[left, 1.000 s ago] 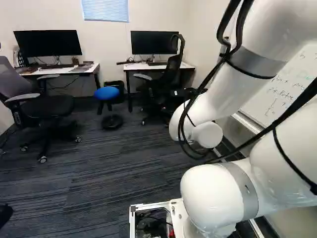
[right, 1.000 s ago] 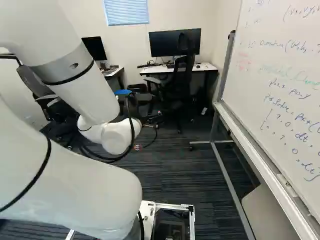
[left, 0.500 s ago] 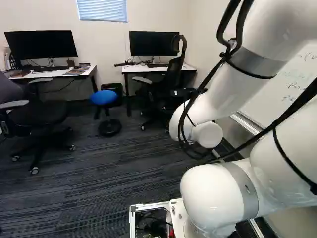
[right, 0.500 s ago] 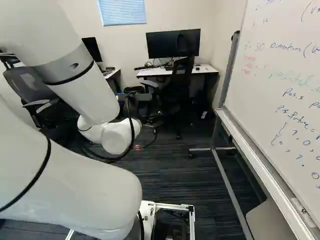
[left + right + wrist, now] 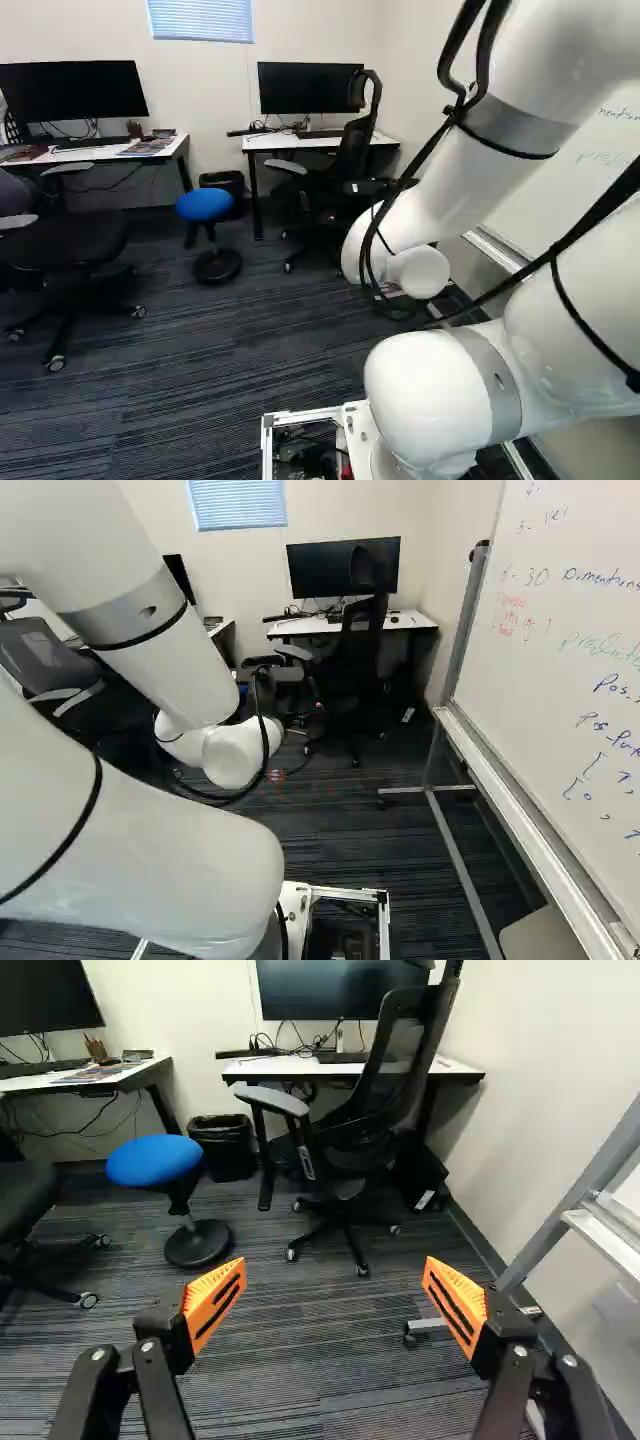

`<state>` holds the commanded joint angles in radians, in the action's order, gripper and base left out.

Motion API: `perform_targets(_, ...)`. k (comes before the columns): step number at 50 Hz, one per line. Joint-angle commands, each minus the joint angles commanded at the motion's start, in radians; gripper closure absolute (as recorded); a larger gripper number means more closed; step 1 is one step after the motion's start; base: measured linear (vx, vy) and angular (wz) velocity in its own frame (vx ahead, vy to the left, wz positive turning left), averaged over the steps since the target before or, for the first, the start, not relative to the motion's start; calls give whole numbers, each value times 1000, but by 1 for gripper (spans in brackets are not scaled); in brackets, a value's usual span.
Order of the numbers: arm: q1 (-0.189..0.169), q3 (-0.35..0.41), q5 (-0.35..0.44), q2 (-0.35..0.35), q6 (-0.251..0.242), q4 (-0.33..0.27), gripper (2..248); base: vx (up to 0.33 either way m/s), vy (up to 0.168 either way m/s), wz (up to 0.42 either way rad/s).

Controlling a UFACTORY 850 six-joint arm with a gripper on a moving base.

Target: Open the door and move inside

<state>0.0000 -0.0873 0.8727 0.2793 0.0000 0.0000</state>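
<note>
Two fingers spread wide on the gripper, grip empty. Office chair dead ahead; no door visible, so its bearing is unknown.

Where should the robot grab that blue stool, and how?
Probably the slim post, from the near side, approaching level with the open tool's fingers either side. The post is narrow, while the round seat and foot spread wide above and below, so a level approach should fit between them.
</note>
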Motion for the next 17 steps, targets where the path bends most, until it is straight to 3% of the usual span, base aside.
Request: perform_targets(17,0,0,0,0,0,0,3,-4,0,1)
